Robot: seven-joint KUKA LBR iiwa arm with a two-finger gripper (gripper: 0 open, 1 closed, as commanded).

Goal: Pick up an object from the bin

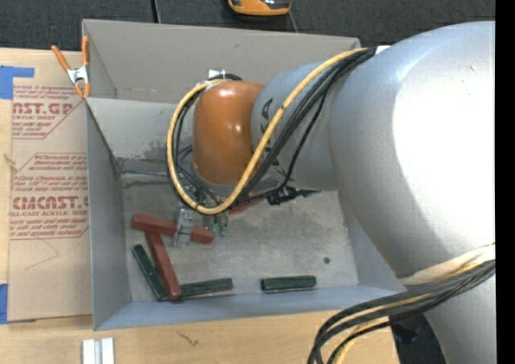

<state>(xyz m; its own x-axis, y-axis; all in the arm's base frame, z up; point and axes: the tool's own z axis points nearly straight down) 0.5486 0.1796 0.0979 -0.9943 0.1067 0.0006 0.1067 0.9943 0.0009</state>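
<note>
My gripper pokes out beneath the orange wrist cover, low in the left part of the bin. It sits right on a red-brown bar that lies crosswise on the floor. A second red-brown bar runs from under the first toward the front wall. A dark green bar lies alongside it on the left. I cannot tell whether anything is gripped.
Two more dark green bars lie along the front wall, one left of centre and one further right. The arm and its cables cover the back and right of the bin. Bare floor shows between the gripper and the front bars.
</note>
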